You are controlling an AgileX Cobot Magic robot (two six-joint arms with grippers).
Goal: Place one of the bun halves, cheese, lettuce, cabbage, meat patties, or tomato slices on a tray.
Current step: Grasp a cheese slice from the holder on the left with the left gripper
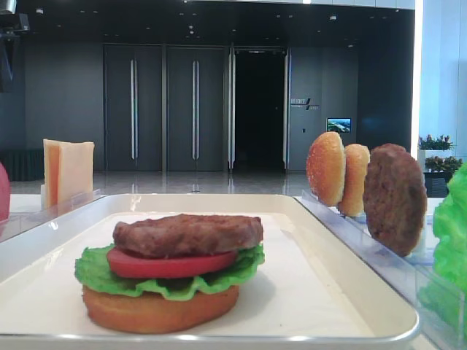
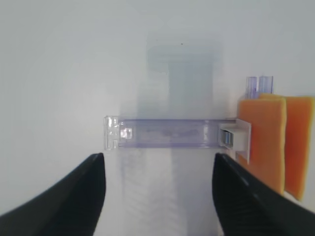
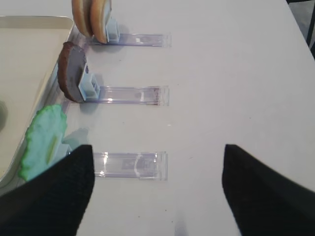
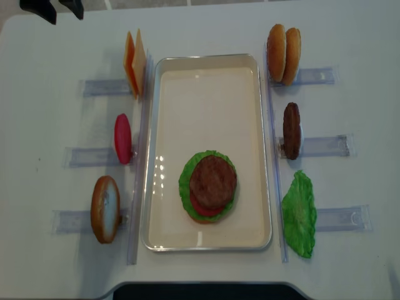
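Note:
On the cream tray lies a stack: flat bun half, lettuce, tomato slice and a meat patty on top. Two cheese slices stand on edge in a clear rack left of the tray. My left gripper hovers open over that rack's free end, short of the cheese, with nothing between its fingers. Over the bare table right of the tray, my right gripper is open and empty, near a lettuce leaf.
Left racks also hold a tomato slice and a bun half. Right racks hold two bun halves, a patty and the lettuce leaf. Clear rack rails run outward along both long sides of the tray.

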